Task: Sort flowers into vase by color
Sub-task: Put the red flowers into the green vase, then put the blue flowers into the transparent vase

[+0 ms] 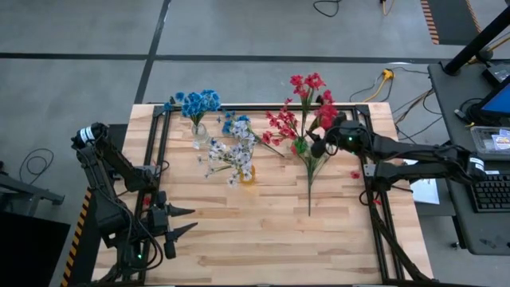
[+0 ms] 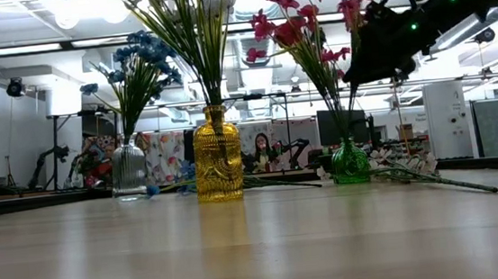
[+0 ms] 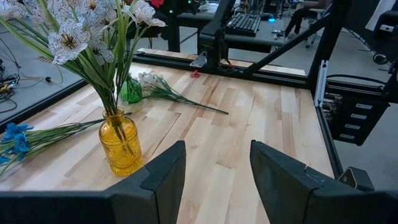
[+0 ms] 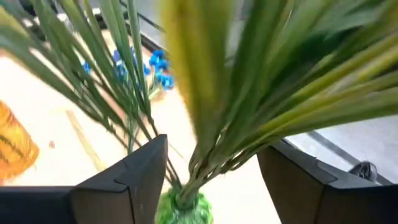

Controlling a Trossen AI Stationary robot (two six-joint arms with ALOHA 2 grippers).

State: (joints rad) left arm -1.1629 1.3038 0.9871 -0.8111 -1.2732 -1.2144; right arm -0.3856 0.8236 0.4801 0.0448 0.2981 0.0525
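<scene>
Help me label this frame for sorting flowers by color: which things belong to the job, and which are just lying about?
Job:
- blue flowers in clear vase
- white flowers in yellow vase
- red flowers in green vase
- loose sprig on the table
- right tool, open above the green vase

Lying about:
- left tool, waiting open
- keyboard
- cables on the floor

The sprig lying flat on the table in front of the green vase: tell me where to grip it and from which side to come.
Grip the loose sprig on its bare stem near the free end, coming straight down from above. It lies flat on the table with that thin stem pointing away from the green vase, clear of other things; its top end lies crowded against the vase. The right pincer is nearest.
</scene>
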